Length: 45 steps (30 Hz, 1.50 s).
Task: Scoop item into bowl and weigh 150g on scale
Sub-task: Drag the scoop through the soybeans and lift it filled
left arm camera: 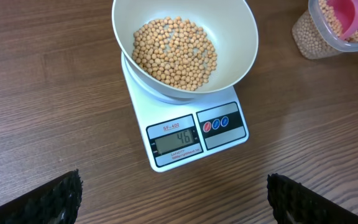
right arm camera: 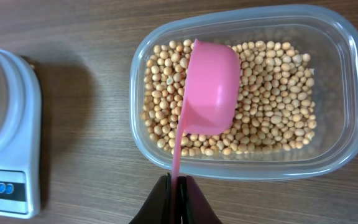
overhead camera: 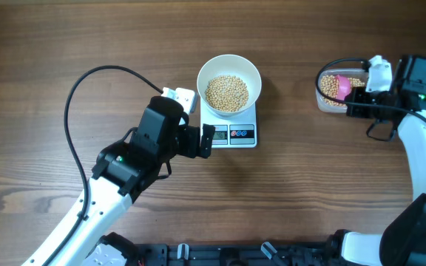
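Small round beige beans [left arm camera: 174,53] lie in a shallow heap at the bottom of a smooth white bowl [left arm camera: 238,37]. The bowl stands on a small white square scale [left arm camera: 194,134] near the middle of a dark wood-grain table [overhead camera: 50,44].

The left wrist view is the only one close enough to read the writing. A label above the grey display says "SF-400" and the display shows "46". The finer print beneath it is too small to read. Beside the display sit small round buttons, one red and two blue.

More of the same beans [right arm camera: 272,93] fill a clear plastic tub [right arm camera: 347,93] with rounded corners, which stands well apart from the scale on the robot's right. A glossy pink plastic scoop [right arm camera: 211,90] hangs over the beans inside the tub. Whether it touches them cannot be told.

The right wrist view alone shows the grip. The right gripper [right arm camera: 178,186] is clenched on the scoop's thin handle, its dark fingers pressed against either side. The same view shows only an edge of the scale, at the left.

The left gripper [left arm camera: 174,180] is released and spread wide, holding nothing. Its black ridged fingertips [left arm camera: 48,199] appear in the bottom corners of the left wrist view. From overhead it sits just beside the scale's display edge.
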Each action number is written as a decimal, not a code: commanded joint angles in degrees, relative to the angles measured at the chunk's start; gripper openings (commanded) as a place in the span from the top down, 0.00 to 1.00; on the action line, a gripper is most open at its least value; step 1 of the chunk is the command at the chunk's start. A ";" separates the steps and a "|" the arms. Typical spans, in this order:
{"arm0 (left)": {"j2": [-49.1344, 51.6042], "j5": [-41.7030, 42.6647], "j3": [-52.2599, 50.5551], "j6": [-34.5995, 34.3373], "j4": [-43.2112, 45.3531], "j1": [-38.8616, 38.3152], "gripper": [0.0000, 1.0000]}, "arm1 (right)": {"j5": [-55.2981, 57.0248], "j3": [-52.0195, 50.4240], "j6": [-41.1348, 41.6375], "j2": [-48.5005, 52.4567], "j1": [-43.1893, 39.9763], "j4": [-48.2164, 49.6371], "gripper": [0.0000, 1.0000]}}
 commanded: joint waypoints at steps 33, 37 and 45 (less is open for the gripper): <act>0.48 0.50 0.87 0.07 -0.02 -0.26 0.00 | -19.93 0.22 4.09 3.02 -8.92 0.07 0.96; 0.48 0.50 0.87 0.07 -0.02 -0.26 0.00 | -19.91 0.22 4.11 4.50 -9.46 -0.63 0.96; 0.48 0.50 0.87 0.09 -0.02 -0.26 0.00 | -19.98 0.22 4.24 6.99 -10.73 -0.81 0.96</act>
